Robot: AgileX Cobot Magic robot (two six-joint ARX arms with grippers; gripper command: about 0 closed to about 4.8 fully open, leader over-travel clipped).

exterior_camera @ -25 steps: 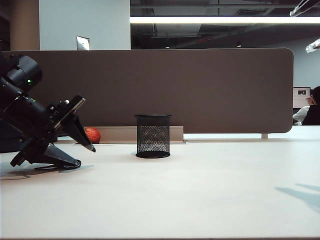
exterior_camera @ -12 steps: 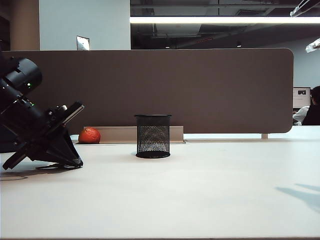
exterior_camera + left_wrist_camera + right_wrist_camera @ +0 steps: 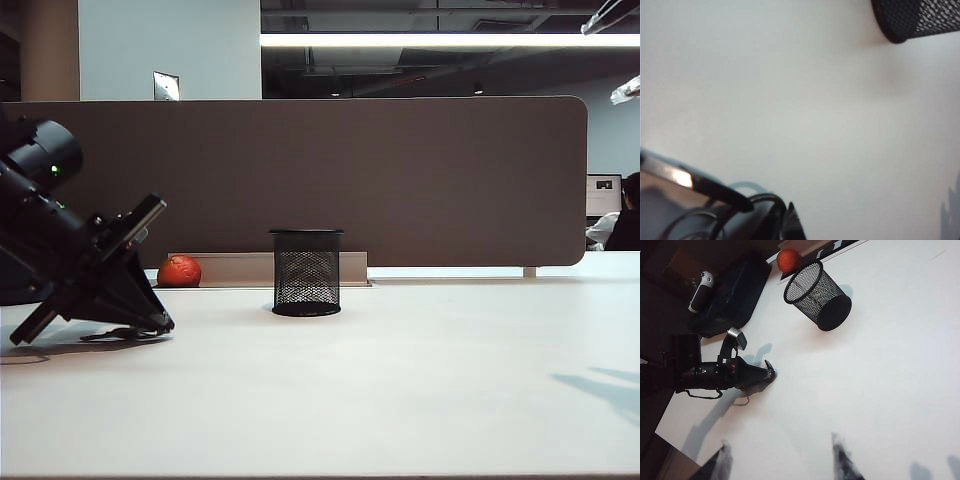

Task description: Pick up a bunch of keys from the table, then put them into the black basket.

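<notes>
While the table (image 3: 400, 390), a wide plain white desk top, takes up most of each view, a long brown partition (image 3: 400, 180) stands along its far edge.

Dark blue box (image 3: 735, 295): far-left corner, w/ a grey-and-black handheld device (image 3: 701, 285) on its lid.

Left arm (image 3: 50, 240): black, low on the left side, angled down to the surface.

Black basket (image 3: 306, 272): wire-mesh cup, upright, approx. centre of the table near the partition, well apart from both grippers.

Orange ball (image 3: 179, 270): at the partition foot, between left arm and basket.

Left gripper (image 3: 155, 322): tips down at the table, jaws pressed together. Thin dark loops show at the tips in the left wrist view; these read as the bunch of keys (image 3: 757, 202), lying at table level under the gripper. The jaws most likely pinch them.

Right gripper (image 3: 782, 455): hangs high over the near part of the table, fingers (image 3: 842, 455) spread wide, nothing between them.
</notes>
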